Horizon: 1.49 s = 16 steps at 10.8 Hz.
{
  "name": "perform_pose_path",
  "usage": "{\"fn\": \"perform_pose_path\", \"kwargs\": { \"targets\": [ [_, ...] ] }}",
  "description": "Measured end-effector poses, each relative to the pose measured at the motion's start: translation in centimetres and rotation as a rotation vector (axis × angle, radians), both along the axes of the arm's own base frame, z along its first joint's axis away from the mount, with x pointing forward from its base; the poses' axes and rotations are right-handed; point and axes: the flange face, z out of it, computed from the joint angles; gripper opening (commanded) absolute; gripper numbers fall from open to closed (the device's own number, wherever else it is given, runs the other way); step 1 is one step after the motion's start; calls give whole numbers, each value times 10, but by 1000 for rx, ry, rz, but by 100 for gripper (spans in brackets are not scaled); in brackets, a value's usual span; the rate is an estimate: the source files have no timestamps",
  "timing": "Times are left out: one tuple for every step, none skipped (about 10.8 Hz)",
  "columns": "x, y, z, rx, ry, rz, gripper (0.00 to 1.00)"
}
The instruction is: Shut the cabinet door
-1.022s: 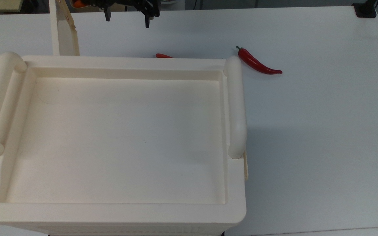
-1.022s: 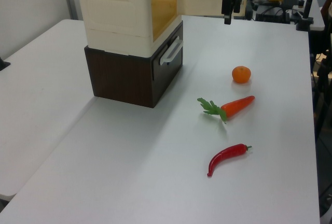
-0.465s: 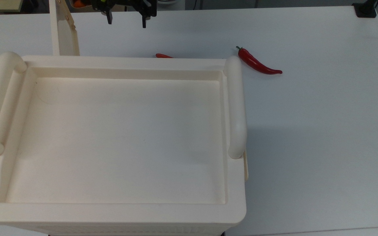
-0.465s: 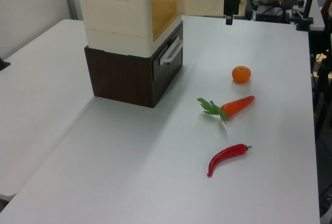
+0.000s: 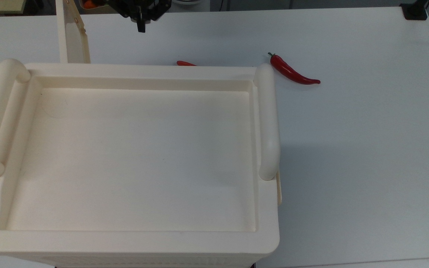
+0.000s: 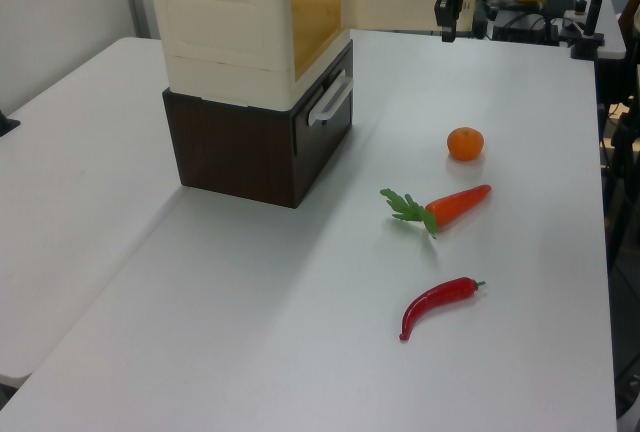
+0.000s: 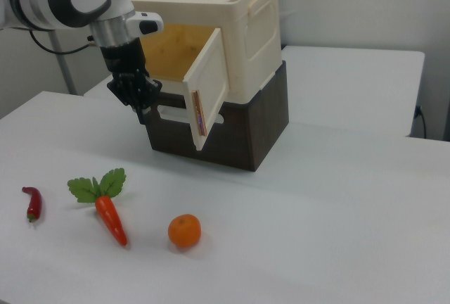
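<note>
Closing the cabinet door (image 7: pixel 209 86) called for a push on its outer face, well out from the hinge, swinging it back toward the opening of the cabinet (image 7: pixel 232 29). The door stood wide open, jutting from the cabinet front toward the table (image 7: pixel 337 198) in the right view. In the top view it rose beyond the cabinet's far edge, at the top view's left. The gripper (image 7: pixel 143 103) hung just in front of the opening, on the inner side of the door and apart from it, so it would need to get round the free edge first. Its fingers were pressed together, where half a second before they had stood clearly apart. The gripper had stayed in nearly the same spot.
</note>
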Motion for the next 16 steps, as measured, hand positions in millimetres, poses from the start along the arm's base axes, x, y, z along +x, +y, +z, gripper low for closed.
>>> {"fn": "perform_pose_path", "kwargs": {
  "targets": [
    [0, 0, 0, 0, 0, 0, 0],
    [0, 0, 0, 0, 0, 1, 0],
    [0, 0, 2, 0, -4, 0, 0],
    [0, -2, 7, 1, -15, -2, 0],
    [-1, -5, 19, 2, -39, -7, 0],
    [-1, -9, 36, 3, -73, -14, 0],
    [-3, -15, 55, 3, -114, -23, 0],
    [-5, -22, 75, 3, -156, -35, 0],
    [-7, -31, 92, 2, -190, -49, 0],
    [-9, -40, 107, 0, -225, -64, 0],
    [-9, -49, 121, -4, -278, -78, 0],
    [-7, -60, 133, -10, -335, -92, 0],
    [-6, -72, 140, -16, -381, -109, 0],
    [-6, -85, 144, -23, -415, -127, 0],
    [-6, -99, 146, -29, -436, -148, 0],
    [-6, -111, 146, -28, -447, -170, 0]
  ]
}}
